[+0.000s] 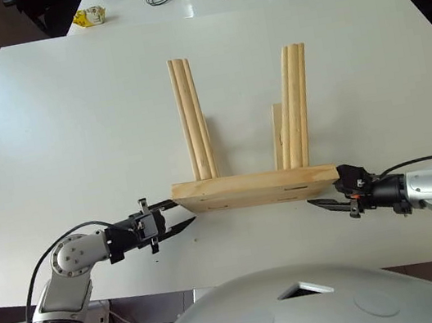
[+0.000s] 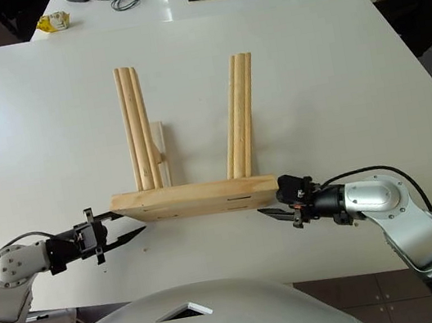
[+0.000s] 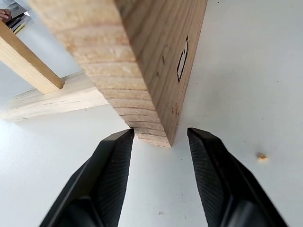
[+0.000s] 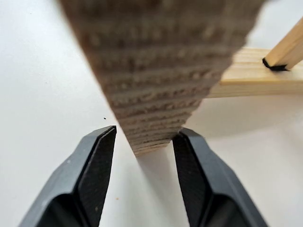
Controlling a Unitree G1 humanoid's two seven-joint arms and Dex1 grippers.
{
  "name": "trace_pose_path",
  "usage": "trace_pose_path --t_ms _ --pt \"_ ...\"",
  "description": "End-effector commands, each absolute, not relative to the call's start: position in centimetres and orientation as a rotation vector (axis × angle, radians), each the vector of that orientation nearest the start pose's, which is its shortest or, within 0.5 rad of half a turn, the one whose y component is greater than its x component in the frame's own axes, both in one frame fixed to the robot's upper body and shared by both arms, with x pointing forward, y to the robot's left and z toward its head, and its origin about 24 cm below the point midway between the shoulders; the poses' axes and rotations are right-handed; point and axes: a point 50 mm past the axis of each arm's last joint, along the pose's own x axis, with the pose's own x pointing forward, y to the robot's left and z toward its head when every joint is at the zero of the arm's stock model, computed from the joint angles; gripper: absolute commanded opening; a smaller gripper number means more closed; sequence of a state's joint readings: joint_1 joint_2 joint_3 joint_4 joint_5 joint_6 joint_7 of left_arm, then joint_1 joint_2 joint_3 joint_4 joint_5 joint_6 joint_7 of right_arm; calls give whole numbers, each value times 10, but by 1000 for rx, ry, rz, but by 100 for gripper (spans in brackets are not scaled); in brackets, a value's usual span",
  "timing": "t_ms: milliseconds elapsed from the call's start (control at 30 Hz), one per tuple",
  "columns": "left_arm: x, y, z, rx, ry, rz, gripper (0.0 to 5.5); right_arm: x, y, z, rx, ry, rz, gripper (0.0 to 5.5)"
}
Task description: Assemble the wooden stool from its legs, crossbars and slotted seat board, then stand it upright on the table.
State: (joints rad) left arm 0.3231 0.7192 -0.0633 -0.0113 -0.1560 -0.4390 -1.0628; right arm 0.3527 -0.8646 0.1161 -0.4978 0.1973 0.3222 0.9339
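On its side on the white surface (image 1: 71,136): the wooden stool (image 1: 299,114), apparently already joined up. Seat board (image 1: 255,189) on its long edge at the end nearest the robot, long axis crosswise from one arm to the other. Two bundles of legs (image 1: 192,120) off the seat board's far face, flat along the surface and pointing away from the robot. A crossbar (image 1: 278,134) beside the bundle at the seat board's right end.

Left gripper (image 1: 177,215) at the seat board's left end, right gripper (image 2: 272,198) at its right end, both low by the surface, the right nearer to its own end than the left. Jaws spread on both, pinching nothing. Seen from the wrists: lower corner of each seat board end right between the fingertips, barely inside, wood close beside the tips but not yet clamped.

By judgement: assembly done, standing-up left. Calls for closing across the seat board's thickness at both ends, then turning it about that crosswise axis so the legs swing down. Only a shallow bite at the corners, so a risk of slipping; worth pushing deeper onto the seat board first.
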Motion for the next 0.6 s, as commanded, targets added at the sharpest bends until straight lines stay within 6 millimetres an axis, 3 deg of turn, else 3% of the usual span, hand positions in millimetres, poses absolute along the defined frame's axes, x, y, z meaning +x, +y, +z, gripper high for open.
trace_pose_path --t_ms 33,167,433,600 --pt "153 216 30 508 198 -1226 273 156 -200 62 -481 552 1186 213" --pt "159 217 29 490 200 -1183 330 159 -201 62 -499 552 1197 213" --pt "167 237 36 480 233 -1114 330 161 -207 62 -535 557 1204 213" --pt "165 232 33 480 243 -1168 330 161 -205 60 -535 552 1211 213"
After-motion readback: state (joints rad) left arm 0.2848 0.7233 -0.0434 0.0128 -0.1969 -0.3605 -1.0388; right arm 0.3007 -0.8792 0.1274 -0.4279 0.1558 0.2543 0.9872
